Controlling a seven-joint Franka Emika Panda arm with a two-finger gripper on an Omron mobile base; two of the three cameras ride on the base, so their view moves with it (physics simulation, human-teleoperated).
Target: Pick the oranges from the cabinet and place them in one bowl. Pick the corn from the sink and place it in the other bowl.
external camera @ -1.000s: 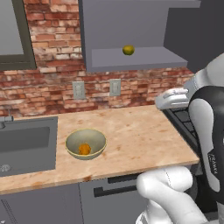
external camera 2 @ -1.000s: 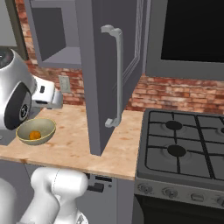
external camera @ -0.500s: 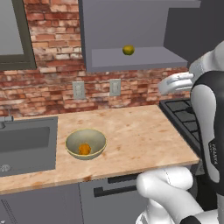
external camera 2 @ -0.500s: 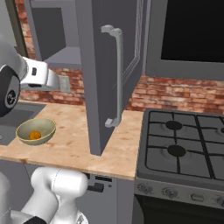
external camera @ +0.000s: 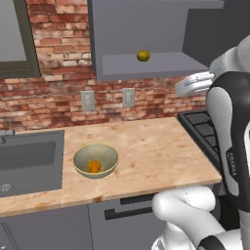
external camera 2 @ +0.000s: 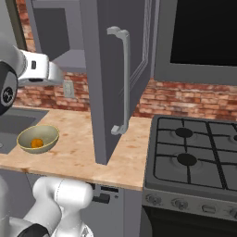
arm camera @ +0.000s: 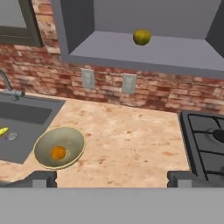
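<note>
Cabinet (arm camera: 144, 52) front open, shelf bare around yellow-green orange (arm camera: 141, 37). Open door (external camera 2: 115, 78) blocks right side. Worktop (external camera: 156, 151) right of bowl (external camera: 95, 160) free.

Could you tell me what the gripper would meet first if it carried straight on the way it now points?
Probably the bare wooden counter, right of the bowl; the open gripper looks down at it, though depth is unclear.

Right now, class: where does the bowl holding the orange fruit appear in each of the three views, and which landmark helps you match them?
Left base view: bowl on the counter, lower left of centre, right of the sink.
Right base view: bowl at far left, on the counter's edge.
Hand view: bowl at lower left, beside the sink.
Shared landmark: the orange in it.
</note>
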